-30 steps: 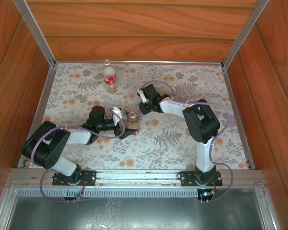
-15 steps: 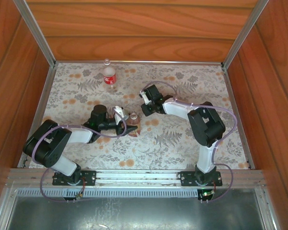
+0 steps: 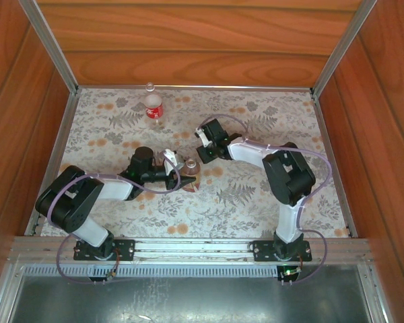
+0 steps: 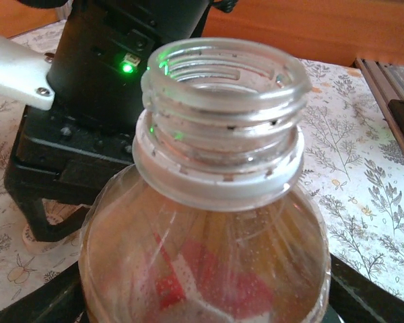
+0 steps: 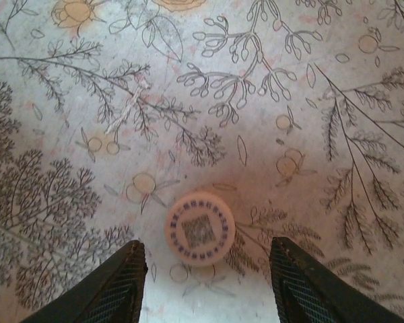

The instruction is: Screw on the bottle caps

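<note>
Now, my right gripper point(image 5: 207, 245) is hovering, jaws parted astride the whitish cap point(image 5: 200, 229) lying on the floral tablecloth point(image 5: 323, 101). I'm planning a straight descent, pinching its rim evenly. My left gripper point(image 3: 177, 172) seems to be clasping the uncapped amber bottle point(image 4: 209, 222) upright.

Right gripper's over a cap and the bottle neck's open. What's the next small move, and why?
Probably lower the right gripper and close on the cap: it lies flat on the cloth between the open fingers, untouched, and the amber bottle in the left gripper is uncapped.
</note>
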